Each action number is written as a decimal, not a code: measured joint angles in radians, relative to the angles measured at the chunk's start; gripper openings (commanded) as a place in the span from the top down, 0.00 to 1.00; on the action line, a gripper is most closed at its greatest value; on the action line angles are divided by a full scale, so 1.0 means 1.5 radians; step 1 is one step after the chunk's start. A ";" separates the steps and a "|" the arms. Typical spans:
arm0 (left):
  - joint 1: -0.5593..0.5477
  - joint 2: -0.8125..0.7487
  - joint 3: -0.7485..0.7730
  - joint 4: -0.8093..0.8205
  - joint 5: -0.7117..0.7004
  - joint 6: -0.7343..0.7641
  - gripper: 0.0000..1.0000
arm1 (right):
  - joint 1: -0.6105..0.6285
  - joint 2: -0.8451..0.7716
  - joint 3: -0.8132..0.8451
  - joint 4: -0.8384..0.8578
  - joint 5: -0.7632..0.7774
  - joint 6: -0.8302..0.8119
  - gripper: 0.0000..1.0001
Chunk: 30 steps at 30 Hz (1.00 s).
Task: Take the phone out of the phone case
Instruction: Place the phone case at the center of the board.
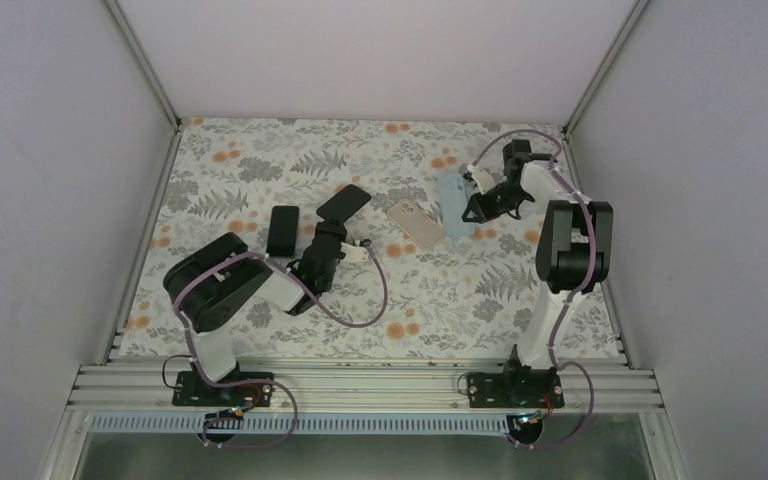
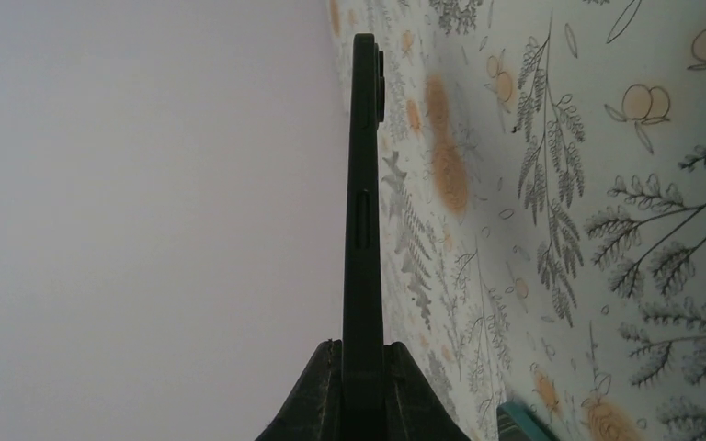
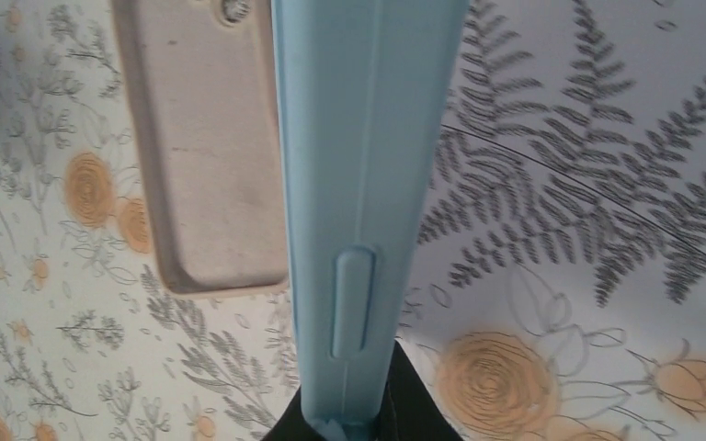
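My left gripper is shut on the lower end of a black phone and holds it tilted above the mat. In the left wrist view the phone stands edge-on between my fingers, with its camera bump to the right. My right gripper is shut on a light blue phone case. In the right wrist view the case is edge-on, and a side button shows. I cannot tell whether a phone is inside it.
A flat black rectangle, phone or case, lies on the floral mat left of my left gripper. A tan case lies between the arms, close beside the blue case. White walls enclose the mat on three sides.
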 measured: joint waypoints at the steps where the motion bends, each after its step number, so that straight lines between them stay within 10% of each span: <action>1: 0.001 0.012 0.007 0.001 -0.002 0.000 0.98 | -0.009 0.009 0.005 -0.003 -0.001 -0.005 0.96; 23: 0.035 0.138 0.224 -0.216 -0.010 -0.075 0.96 | -0.086 0.099 0.071 -0.091 -0.025 -0.064 0.90; 28: 0.034 0.138 0.245 -0.285 -0.004 -0.108 0.56 | -0.106 0.099 0.063 -0.103 0.009 -0.076 0.46; 30: 0.034 0.135 0.246 -0.340 0.012 -0.123 0.25 | -0.117 0.099 0.055 -0.109 0.031 -0.084 0.31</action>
